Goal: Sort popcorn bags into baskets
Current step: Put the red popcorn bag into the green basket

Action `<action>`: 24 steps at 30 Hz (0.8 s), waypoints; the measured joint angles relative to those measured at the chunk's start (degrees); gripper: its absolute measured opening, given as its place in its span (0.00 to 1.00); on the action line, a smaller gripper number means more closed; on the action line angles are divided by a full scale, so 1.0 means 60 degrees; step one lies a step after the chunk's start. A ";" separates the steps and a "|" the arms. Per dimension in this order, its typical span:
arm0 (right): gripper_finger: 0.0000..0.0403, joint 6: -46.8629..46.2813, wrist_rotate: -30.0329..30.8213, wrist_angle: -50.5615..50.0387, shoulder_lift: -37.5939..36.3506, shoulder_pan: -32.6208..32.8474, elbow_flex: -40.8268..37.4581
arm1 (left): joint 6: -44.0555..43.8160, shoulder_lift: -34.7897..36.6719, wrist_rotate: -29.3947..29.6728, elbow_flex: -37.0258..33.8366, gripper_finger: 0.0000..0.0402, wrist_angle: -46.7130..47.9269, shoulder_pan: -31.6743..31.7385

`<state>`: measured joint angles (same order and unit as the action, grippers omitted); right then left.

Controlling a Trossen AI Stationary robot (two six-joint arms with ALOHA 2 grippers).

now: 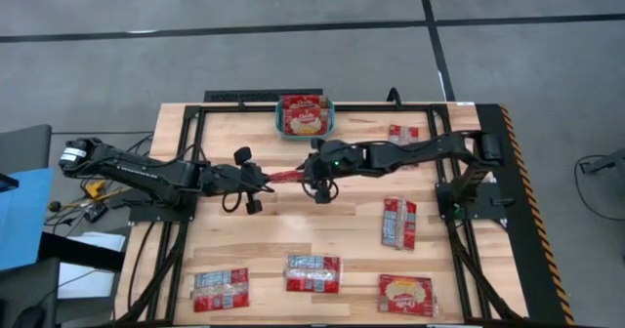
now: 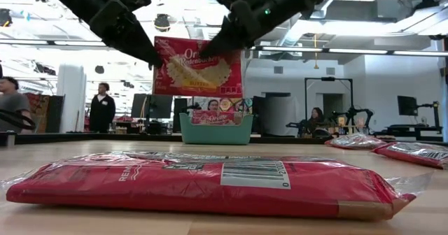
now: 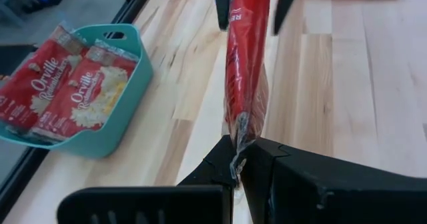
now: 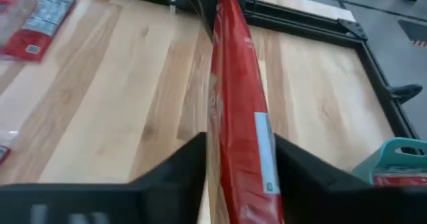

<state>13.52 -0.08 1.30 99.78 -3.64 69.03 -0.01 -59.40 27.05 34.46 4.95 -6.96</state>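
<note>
A red popcorn bag hangs on edge above the table's middle, its printed face toward the near side. My left gripper is shut on the bag's left end. My right gripper comes from the right, and its open fingers stand on either side of the bag's right end. The teal basket stands at the far edge with two bags lying in it. Several more bags lie flat on the table, one close to the near edge. My left gripper pinches the crimped seal edge at the bag's left end between its two fingers, near the upper corner. The fingers slant down from the table's left. The bag stands on edge, stretched toward the right, clear of the table. My right gripper has a finger close on each face of the bag; whether they touch it I cannot tell.
Loose bags lie at the far right, the right middle and along the near edge. A black frame borders the tabletop. People stand in the room beyond the table.
</note>
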 joint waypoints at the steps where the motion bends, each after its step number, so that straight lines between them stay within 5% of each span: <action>1: 0.36 0.0039 0.0000 -0.0004 0.0005 -0.0051 0.0012 | 0.0000 0.0000 0.0034 0.0000 0.00 0.0009 0.0000; 5: 0.09 0.0153 -0.0004 -0.0160 -0.0016 -0.0302 0.0251 | 0.0269 0.0004 0.0537 -0.0004 0.00 -0.0126 0.0000; 14: 0.07 0.0628 -0.0363 -0.0328 -0.0572 -0.2561 0.0934 | 0.1236 0.0179 0.4050 0.0721 0.08 -0.0418 0.0107; 18: 0.07 0.0694 -0.1443 -0.0478 -0.0344 -0.3732 0.0918 | 0.0650 0.0230 0.3535 0.0783 0.15 -0.0119 0.0138; 24: 0.07 0.0494 -0.3258 -0.0224 0.0630 -0.4764 0.0894 | -0.0626 -0.0059 0.1188 0.0765 0.19 0.0356 0.0373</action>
<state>16.49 -19.62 -0.04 103.56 -32.22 74.39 -3.76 -59.75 34.18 39.05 7.09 -4.73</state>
